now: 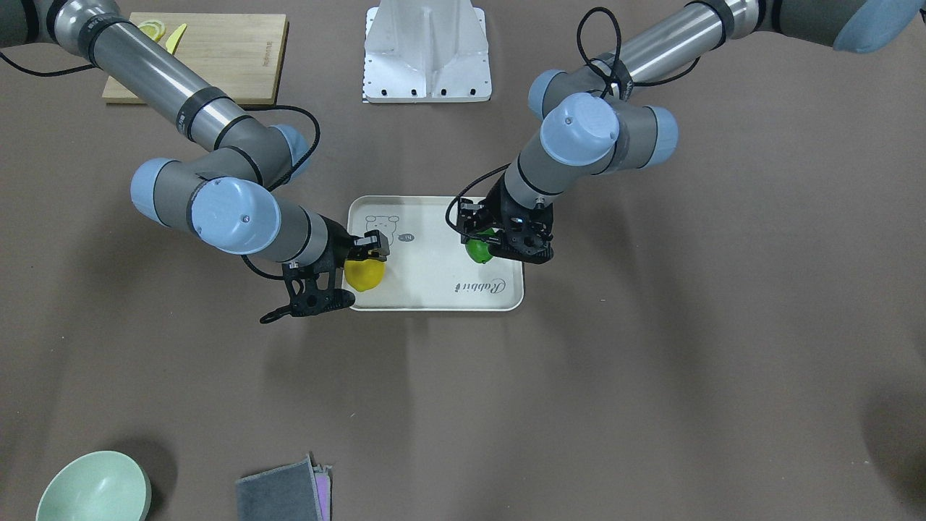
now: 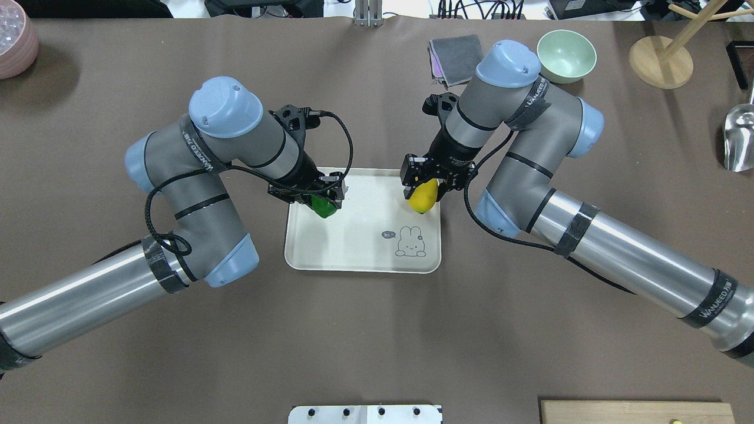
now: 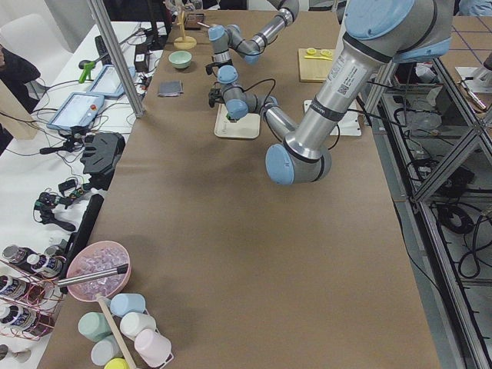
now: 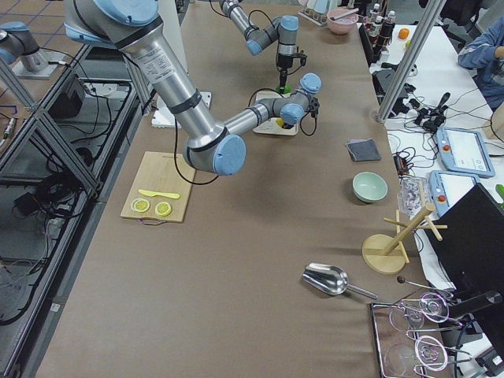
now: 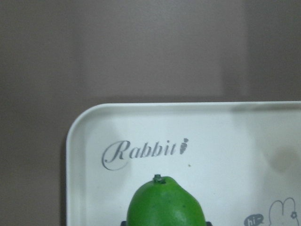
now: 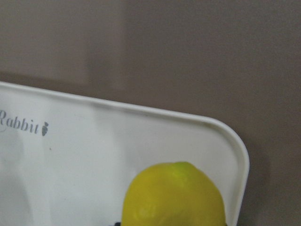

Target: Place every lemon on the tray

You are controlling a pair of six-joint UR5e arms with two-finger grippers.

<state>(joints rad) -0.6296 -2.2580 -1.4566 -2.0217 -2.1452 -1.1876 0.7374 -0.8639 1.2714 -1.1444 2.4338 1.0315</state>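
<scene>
The cream-white tray (image 2: 353, 247) lies at the table's middle, also in the front view (image 1: 434, 246). My left gripper (image 2: 321, 199) is shut on the glossy green lemon (image 2: 323, 206) over the tray's far left corner, with "Rabbit" script just beyond it (image 5: 164, 202). My right gripper (image 2: 424, 189) is shut on the bright yellow lemon (image 2: 423, 198) over the tray's far right corner (image 6: 174, 197). In the front view the green lemon (image 1: 477, 250) is on the right and the yellow lemon (image 1: 364, 275) on the left. I cannot tell whether the lemons touch the tray.
A wooden cutting board (image 1: 217, 51) with lemon slices (image 1: 152, 30) lies near the robot's right side. A green bowl (image 2: 566, 56), a grey cloth (image 2: 453, 52), a wooden stand (image 2: 660, 54) and a metal scoop (image 2: 739, 138) are at the far right. A pink bowl (image 2: 15, 38) is far left.
</scene>
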